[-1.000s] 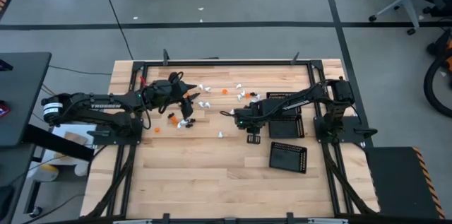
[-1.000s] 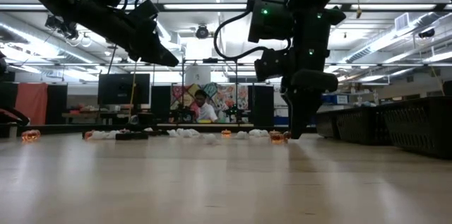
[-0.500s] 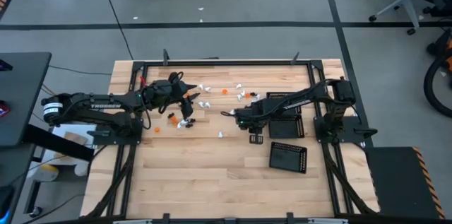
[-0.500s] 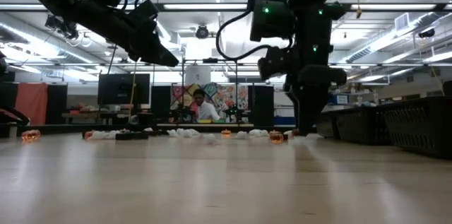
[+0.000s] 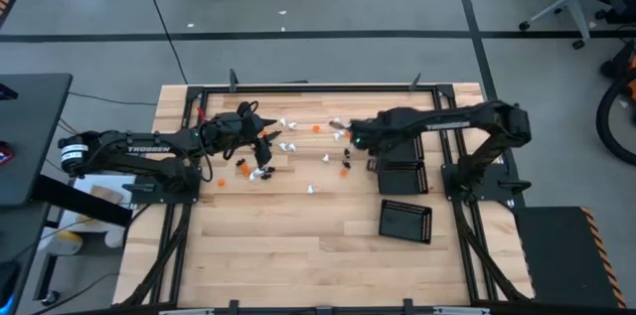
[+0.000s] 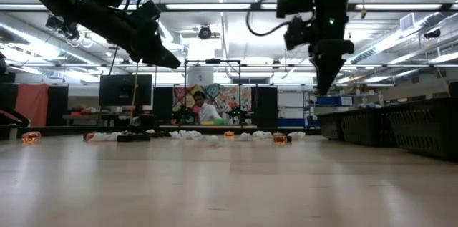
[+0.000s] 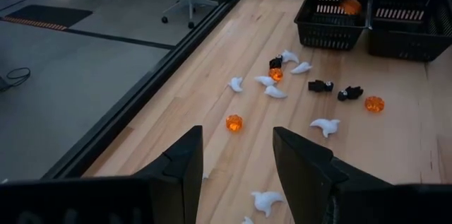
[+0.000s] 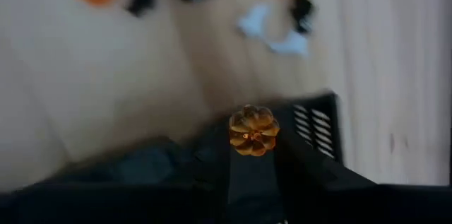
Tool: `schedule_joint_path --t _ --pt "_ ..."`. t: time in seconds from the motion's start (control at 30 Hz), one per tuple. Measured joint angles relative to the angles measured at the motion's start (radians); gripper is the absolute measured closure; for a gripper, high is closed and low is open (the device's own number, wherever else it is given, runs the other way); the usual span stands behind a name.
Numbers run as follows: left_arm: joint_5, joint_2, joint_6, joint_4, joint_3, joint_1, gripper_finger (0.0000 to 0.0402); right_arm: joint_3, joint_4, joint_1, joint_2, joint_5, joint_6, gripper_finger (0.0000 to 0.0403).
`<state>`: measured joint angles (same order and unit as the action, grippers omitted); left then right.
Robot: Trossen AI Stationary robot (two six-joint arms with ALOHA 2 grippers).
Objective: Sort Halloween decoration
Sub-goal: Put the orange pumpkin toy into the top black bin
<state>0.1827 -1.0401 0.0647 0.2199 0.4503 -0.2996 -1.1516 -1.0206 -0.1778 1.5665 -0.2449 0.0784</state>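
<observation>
My right hand [image 8: 252,155] is clamped on a small orange plastic pumpkin [image 8: 253,130], lifted above the black perforated tray [image 5: 399,149] at the tabletop's right; next I must centre over it and release. My left hand [image 7: 238,157] waits apart above the scattered white, orange and black pieces [image 5: 260,169].

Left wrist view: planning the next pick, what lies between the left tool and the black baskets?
Nearest, white ghosts, then an orange pumpkin; farther on, white ghosts and black pieces, all shown in the left wrist view.

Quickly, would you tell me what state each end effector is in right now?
Left end effector: open, holding nothing.
Right end effector: closed on an orange pumpkin.
</observation>
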Motion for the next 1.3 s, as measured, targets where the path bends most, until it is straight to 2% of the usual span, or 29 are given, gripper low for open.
schedule_joint_path --t 0.2,0.37,0.57,0.67,0.77,0.93,1.03,1.3 --pt "0.001 0.000 0.000 0.000 0.000 0.000 0.0244 0.101 0.018 -0.114 -0.042 0.074 0.016 0.0304" --pt "0.001 0.000 0.000 -0.001 0.000 0.000 0.0244 0.207 0.126 -0.183 -0.028 0.100 -0.006 0.0294" --pt "0.000 0.000 0.001 0.000 0.000 0.000 0.0244 0.223 0.150 -0.252 -0.023 0.167 -0.029 0.0225" --pt "0.000 0.000 0.001 -0.001 0.000 0.000 0.0244 0.185 0.059 -0.262 -0.022 0.166 -0.034 0.0192" --pt "0.000 0.000 0.000 0.000 0.000 0.000 0.0244 0.071 -0.011 -0.231 -0.022 0.133 0.002 0.0177" --pt "-0.001 0.000 0.002 0.001 0.000 -0.002 0.0244 -0.059 0.098 -0.124 0.006 0.132 -0.060 0.0181" --pt "-0.001 0.000 0.002 0.000 0.000 -0.002 0.0244 -0.098 0.152 -0.087 0.066 0.169 -0.079 0.0187" --pt "-0.001 0.000 0.002 -0.002 0.000 -0.002 0.0244 -0.173 0.194 0.064 0.261 0.163 -0.172 0.0190"
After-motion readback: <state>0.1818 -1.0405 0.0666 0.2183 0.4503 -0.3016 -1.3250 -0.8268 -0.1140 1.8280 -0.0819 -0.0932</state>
